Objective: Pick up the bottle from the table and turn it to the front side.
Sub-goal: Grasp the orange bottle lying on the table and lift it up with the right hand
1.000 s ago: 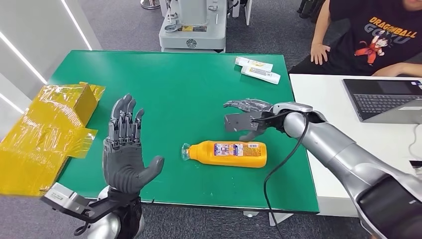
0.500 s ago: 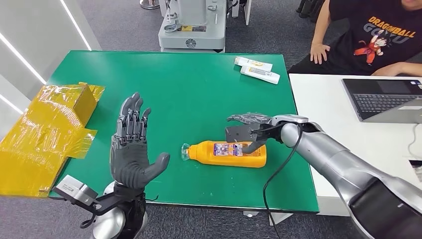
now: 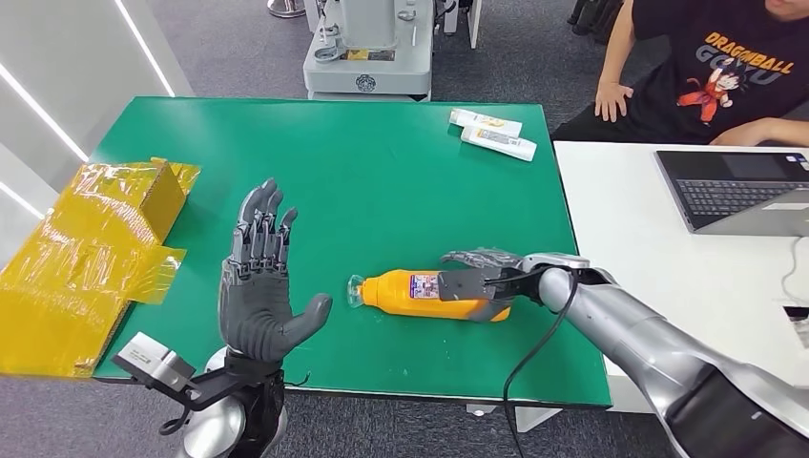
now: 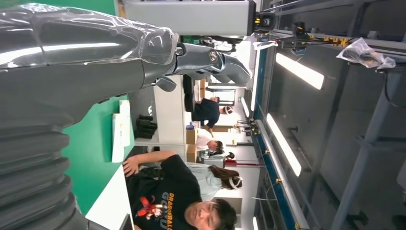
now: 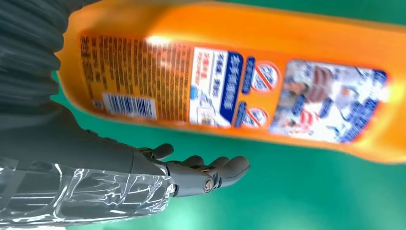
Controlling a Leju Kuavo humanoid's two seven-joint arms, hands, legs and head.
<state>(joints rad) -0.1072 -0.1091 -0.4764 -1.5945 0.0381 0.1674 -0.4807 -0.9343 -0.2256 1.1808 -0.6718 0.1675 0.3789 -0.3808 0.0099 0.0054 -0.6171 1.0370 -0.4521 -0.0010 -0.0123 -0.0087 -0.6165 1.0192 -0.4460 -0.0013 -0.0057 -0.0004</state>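
An orange bottle (image 3: 410, 294) lies on its side on the green table (image 3: 382, 191), cap to the left, printed back label up. My right hand (image 3: 474, 280) has come down over its base end, with fingers (image 3: 477, 258) on the far side; they are spread and not closed around it. The right wrist view has the bottle (image 5: 268, 81) very close, with my dark fingers (image 5: 206, 172) stretched out alongside it above the green surface. My left hand (image 3: 258, 286) is raised left of the bottle, apart from it, palm toward it, fingers straight and holding nothing; the left hand (image 4: 95, 62) looms large in its wrist view.
A yellow film-wrapped box (image 3: 86, 258) sits at the table's left edge. Two white tubes (image 3: 496, 134) lie at the far right corner. A white table (image 3: 649, 229) with a laptop (image 3: 744, 191) adjoins on the right, where a person (image 3: 715, 67) sits. Grey equipment (image 3: 372, 48) stands beyond the far edge.
My right hand dropped from above the table down onto the bottle's base end. My left hand drifted a little to the right and forward, still open.
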